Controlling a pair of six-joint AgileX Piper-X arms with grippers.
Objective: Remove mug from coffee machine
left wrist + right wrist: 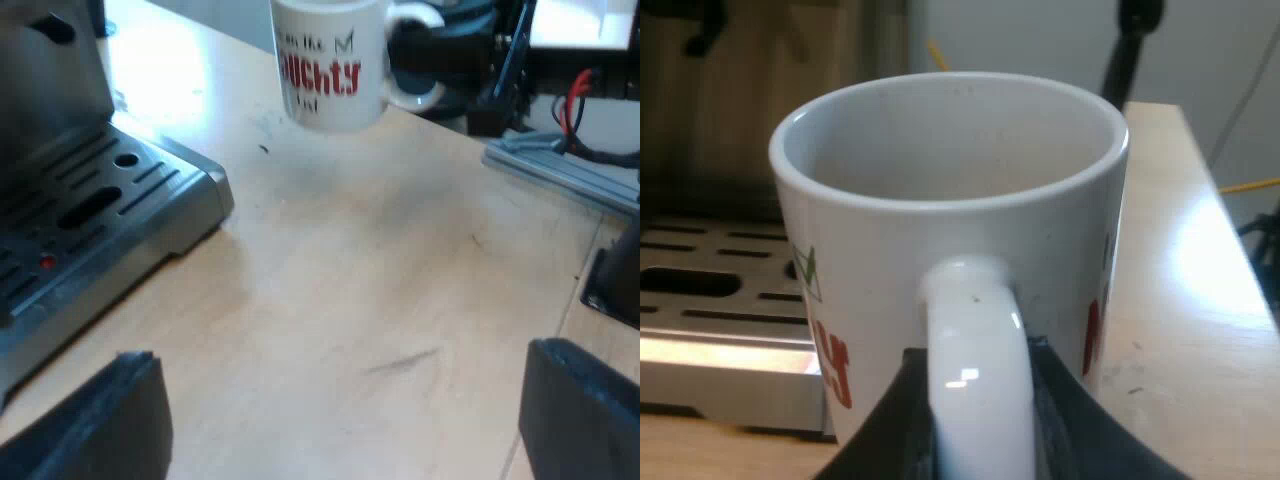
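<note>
The white mug with red lettering is empty, and my right gripper is shut on its handle, one black finger on each side. The left wrist view has the mug upright at the tabletop, off the espresso machine's metal drip tray, with the right gripper at its handle. I cannot tell whether its base touches the wood. My left gripper is open low over the bare table, a good way from the mug, with nothing between its fingers.
The slotted drip tray lies just behind the mug. Past the wooden table lie a metal rail and a black base at the table's edge.
</note>
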